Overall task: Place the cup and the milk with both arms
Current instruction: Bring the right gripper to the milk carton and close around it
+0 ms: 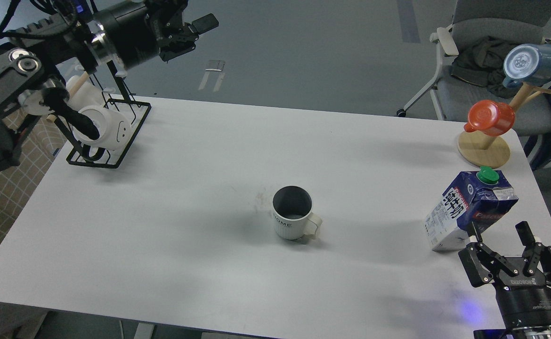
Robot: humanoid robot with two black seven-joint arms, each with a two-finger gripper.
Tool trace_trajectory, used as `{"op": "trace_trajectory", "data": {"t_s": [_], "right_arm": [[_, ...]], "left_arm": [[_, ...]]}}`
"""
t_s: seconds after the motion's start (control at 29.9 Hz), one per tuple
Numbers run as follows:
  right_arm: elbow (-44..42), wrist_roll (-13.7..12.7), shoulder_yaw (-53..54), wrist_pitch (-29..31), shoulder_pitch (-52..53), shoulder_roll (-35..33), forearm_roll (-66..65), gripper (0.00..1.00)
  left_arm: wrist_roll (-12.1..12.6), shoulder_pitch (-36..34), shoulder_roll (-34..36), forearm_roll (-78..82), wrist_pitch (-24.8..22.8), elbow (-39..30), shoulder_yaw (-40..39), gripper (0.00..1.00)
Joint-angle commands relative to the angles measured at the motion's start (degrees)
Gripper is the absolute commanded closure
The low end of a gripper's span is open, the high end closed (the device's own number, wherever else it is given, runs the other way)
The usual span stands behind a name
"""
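cup [293, 213] upright mid-table | milk [468, 209] near right edge | right gripper [500, 235] spread, just beside milk | left gripper [195, 28] raised; state unclear

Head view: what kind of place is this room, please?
Probably an office or lab set up for robot tests: a plain white table on grey floor, a grey office chair with dark clothing on it, and mug racks, one black wire rack, one wooden stand.

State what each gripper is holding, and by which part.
Nothing. The right gripper is open beside the milk; the left gripper is raised, empty.
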Motion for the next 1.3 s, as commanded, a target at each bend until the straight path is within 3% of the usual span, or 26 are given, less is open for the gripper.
{"op": "trace_trajectory", "data": {"t_s": [0.0, 0.47, 0.77, 0.97, 1.27], "right_arm": [[-0.3, 0.3, -0.1, 0.0, 0.4, 0.0, -1.5, 0.03], [-0.8, 1.6, 0.3, 0.0, 2.4, 0.5, -8.1, 0.06], [-0.8, 1.7, 0.7, -3.5, 3.9, 0.3, -8.1, 0.03], [-0.8, 2.6, 0.8, -7.4, 4.2, 0.4, -8.2, 0.07], [-0.9, 2.6, 0.8, -7.9, 5.9, 0.3, -8.2, 0.09]], "left_arm": [[0.0, 0.3, 0.0, 0.0, 0.0, -0.1, -0.1, 0.02], [-0.1, 0.8, -0.2, -0.1, 0.0, -0.6, -0.4, 0.02], [-0.2, 1.5, 0.2, -0.1, 0.0, -0.6, -0.8, 0.02], [-0.2, 1.5, 0.2, -0.1, 0.0, -0.7, -0.8, 0.02], [-0.2, 1.5, 0.0, -0.1, 0.0, -0.7, -0.8, 0.02]]}}
